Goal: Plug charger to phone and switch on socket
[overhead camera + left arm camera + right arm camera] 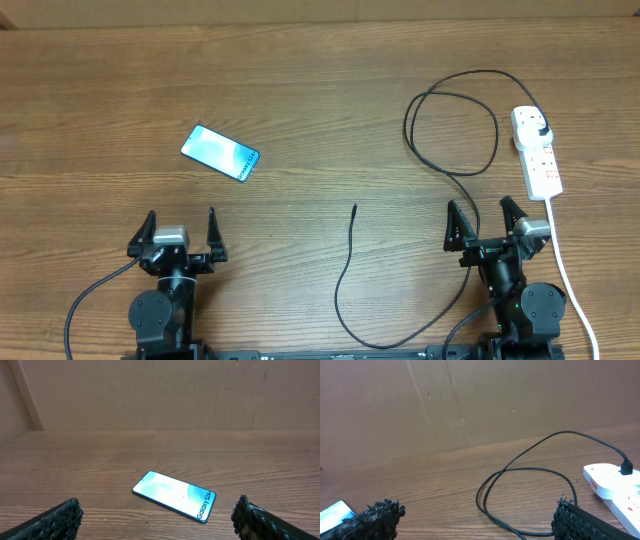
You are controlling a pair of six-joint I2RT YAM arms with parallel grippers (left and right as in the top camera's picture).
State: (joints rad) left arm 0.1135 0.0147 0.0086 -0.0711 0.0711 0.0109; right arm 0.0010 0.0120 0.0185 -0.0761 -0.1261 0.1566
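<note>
Released: left claw (181, 214), right claw (478, 203) (both empty). charger (351, 235) plugged into socket (541, 165); tip well apart from phone (220, 153).

Under me, the table (300, 80) is wood, brown with fine grain lines running across it, smooth with only a faint sheen. The phone (175, 496) has a glossy glass face, slick and bright, with a darker, smooth rim. On my left gripper (181, 216) the fingers (60, 517) are coated in something black, rough and crumbly-looking, quite matt. Same coarse coating on my right gripper (479, 205) fingers (377, 517). The charger (349, 248) cable looks like smooth black rubbery plastic, slightly shiny. The socket (540, 160) is white plastic, hard and glossy. Behind it all, the backdrop panel (470, 400) looks like plain brown cardboard, flat and matt.
</note>
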